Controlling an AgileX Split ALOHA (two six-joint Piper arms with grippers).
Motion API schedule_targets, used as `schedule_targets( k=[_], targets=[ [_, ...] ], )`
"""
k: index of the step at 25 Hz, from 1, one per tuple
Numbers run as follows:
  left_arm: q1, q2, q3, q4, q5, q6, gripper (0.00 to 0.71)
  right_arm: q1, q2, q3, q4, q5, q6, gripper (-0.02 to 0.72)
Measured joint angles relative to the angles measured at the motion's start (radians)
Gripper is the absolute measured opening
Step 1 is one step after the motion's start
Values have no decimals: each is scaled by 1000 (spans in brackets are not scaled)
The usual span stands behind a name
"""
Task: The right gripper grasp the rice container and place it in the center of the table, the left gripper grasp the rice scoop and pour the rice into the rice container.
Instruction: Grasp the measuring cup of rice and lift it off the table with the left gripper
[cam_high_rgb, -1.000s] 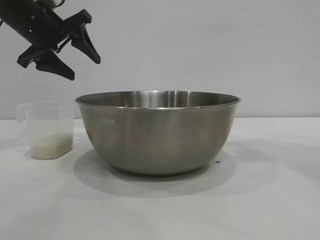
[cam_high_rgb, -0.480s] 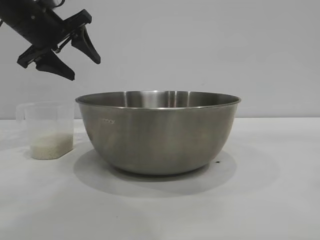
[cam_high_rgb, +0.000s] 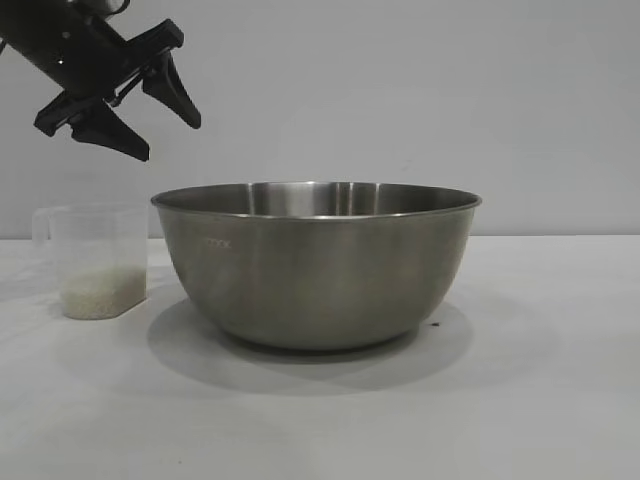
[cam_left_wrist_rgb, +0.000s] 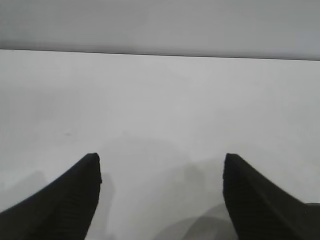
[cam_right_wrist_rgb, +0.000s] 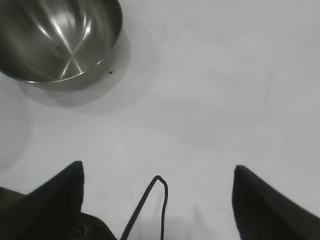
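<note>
With the rice container (cam_high_rgb: 316, 262) set mid-surface, the left tool (cam_high_rgb: 160, 115), spread and empty, should descend squarely onto the rice scoop (cam_high_rgb: 97, 262) and keep it level.

Exterior camera sits low, level, close to the rice container (cam_high_rgb: 315, 262); wrist cameras look down at the bench (cam_right_wrist_rgb: 225, 100); exterior and right wrist views share that container
</note>
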Motion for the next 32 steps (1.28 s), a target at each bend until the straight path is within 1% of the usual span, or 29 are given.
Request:
schedule_targets(
  k=[2,4,10,16,26,29,32],
  targets=[
    [0,0,0,0,0,0,505,0,-97,70,17,-22,0,554],
    [0,0,0,0,0,0,505,0,-173,120,27,-28,0,554],
    [0,0,0,0,0,0,505,0,-333,142,28,-8,-2,554],
    [0,0,0,0,33,4,505,0,-363,150,34,7,-3,554],
    [0,-6,0,6,31,33,505,0,-363,150,34,7,-3,554],
    [0,-48,0,66,31,36,505,0,-363,150,34,7,-3,554],
    [0,-110,0,188,34,19,505,0,-363,150,34,7,-3,554]
  ],
)
